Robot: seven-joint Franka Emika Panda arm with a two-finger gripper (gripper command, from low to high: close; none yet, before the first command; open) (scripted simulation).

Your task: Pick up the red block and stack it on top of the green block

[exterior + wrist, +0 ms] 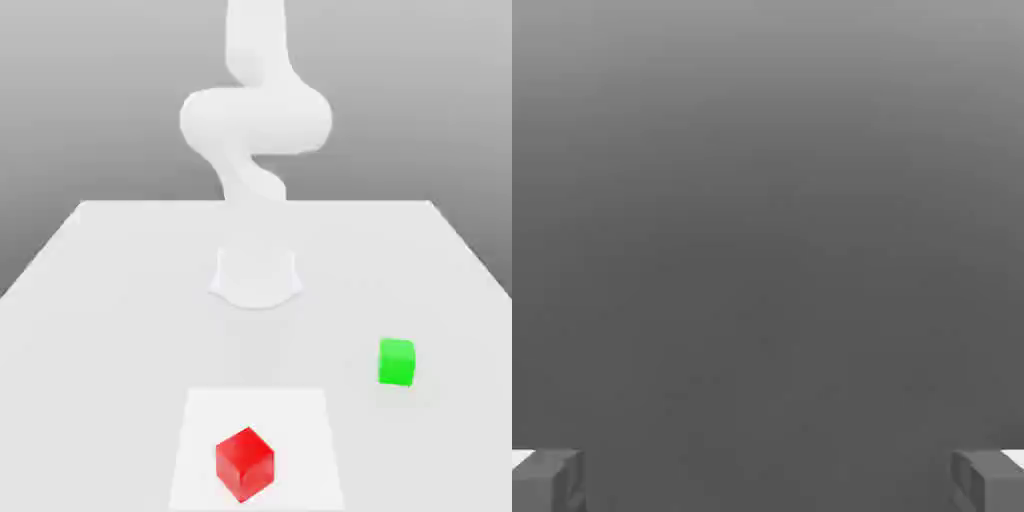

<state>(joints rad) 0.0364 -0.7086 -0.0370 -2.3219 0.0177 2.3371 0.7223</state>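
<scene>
On the pale, matte worktop [120, 300] I see the white arm [255, 120] rising from its round base and curling up past the frame's top. The red block [244, 464], a glossy cube, sits on a lighter square patch [300, 420] nearest the camera; the green block [396, 362] lies well apart toward the exterior view's right. The gripper [768, 480] has its 2 grey fingers [547, 480] spread wide, jaws holding nothing.

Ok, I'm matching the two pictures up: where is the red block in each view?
Exterior view: the red block sits low in the picture, on the table's lighter patch, to the exterior view's left of the green block.
Hand view: the open gripper faces plain grey backdrop.
Shared landmark: that backdrop, behind the arm in the exterior view.
</scene>
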